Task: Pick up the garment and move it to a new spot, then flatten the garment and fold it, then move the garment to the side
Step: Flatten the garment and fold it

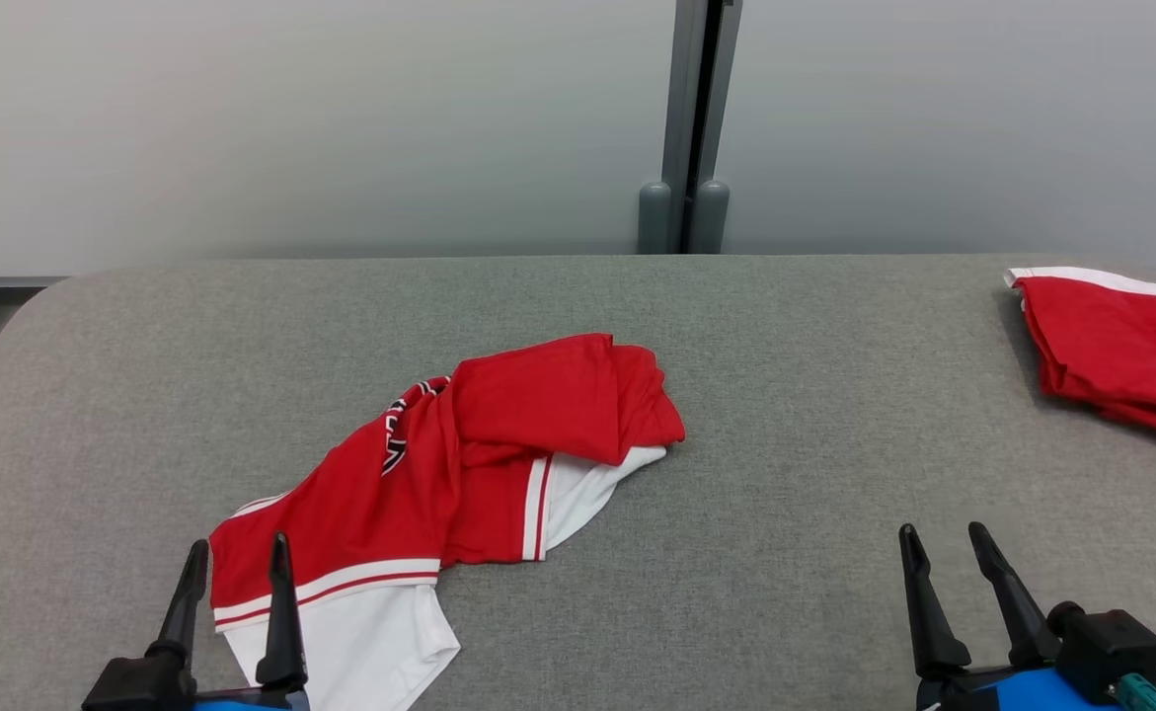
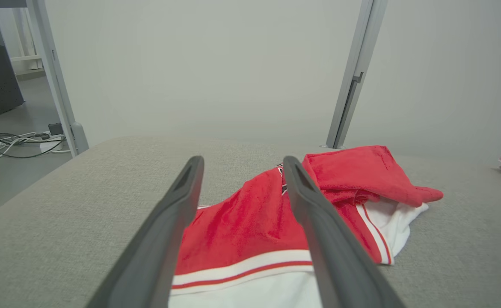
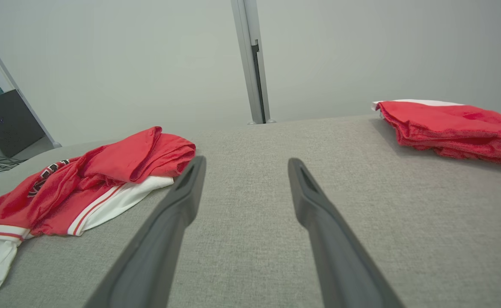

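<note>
While the left end effector (image 1: 241, 541) stands at the near left with its two dark fingers apart, well above the white hem of the garment, it clamps nothing. Next to it, left of the middle of the grey fabric-covered bench (image 1: 785, 444), lies the crumpled red and white jersey garment (image 1: 499, 434), with one red part thrown over a white part. Further right, the right end effector (image 1: 942, 529) is also spread apart and empty, above bare bench. At the far right edge lies a folded red cloth with a white band (image 1: 1116, 346), well apart from the rest. Whether the move to a new spot is done, I cannot tell. As I judge it, flattening, folding and moving aside are not yet done.
</note>
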Robot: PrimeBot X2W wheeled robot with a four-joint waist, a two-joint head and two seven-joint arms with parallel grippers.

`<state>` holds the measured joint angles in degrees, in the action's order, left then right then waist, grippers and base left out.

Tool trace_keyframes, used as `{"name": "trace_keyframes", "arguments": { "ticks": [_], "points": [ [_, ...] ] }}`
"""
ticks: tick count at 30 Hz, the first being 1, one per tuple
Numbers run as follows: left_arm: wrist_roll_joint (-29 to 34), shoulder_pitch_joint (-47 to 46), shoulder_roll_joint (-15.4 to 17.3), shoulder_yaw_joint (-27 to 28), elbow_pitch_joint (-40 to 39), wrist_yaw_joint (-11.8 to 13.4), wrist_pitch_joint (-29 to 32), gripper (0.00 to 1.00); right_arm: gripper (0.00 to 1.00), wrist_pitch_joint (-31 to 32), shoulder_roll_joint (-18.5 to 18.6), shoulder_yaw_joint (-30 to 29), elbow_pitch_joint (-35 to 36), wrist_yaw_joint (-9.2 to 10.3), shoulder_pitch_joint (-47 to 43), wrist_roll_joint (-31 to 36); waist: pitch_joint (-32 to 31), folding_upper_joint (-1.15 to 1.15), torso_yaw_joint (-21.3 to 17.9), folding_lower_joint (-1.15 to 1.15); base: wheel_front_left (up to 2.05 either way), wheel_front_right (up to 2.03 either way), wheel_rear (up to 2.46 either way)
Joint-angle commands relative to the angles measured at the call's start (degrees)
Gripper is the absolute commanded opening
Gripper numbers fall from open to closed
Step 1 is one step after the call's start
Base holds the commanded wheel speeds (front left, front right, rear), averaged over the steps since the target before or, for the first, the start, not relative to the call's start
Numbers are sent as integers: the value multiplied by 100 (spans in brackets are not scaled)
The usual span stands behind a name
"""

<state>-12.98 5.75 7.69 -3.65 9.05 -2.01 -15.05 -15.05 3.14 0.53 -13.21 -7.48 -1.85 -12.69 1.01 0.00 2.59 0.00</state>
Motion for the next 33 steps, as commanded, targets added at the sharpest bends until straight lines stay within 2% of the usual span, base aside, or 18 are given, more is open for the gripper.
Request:
{"name": "trace_keyframes", "arguments": {
  "ticks": [1, 11, 18, 27, 33],
  "points": [
    [59, -89, -41, 108, 44, 39, -17, 100, 100, -17, 24, -32, 16, -2, -82, 11, -21, 0, -45, 0, 0, 0, 0],
    [320, -255, -268, 679, 215, -26, -16, 100, 100, -17, 16, -128, -30, -3, -134, 6, -19, 0, -198, 0, 0, 0, 0],
    [495, -306, -354, 824, 136, -92, -16, 100, 100, -17, 8, -109, -93, -3, -19, 38, 45, 0, -57, 0, 0, 0, 0],
    [590, -520, -434, 747, 155, -213, -16, 100, 100, -17, 226, 498, -550, -2, 1136, 7, 308, 0, 385, 0, 0, 0, 0],
    [544, -732, -468, 658, 189, -243, -16, 100, 100, 51, 426, 953, -1297, -3, 2226, -80, 557, 0, 788, 0, 0, 0, 0]
  ]
}}
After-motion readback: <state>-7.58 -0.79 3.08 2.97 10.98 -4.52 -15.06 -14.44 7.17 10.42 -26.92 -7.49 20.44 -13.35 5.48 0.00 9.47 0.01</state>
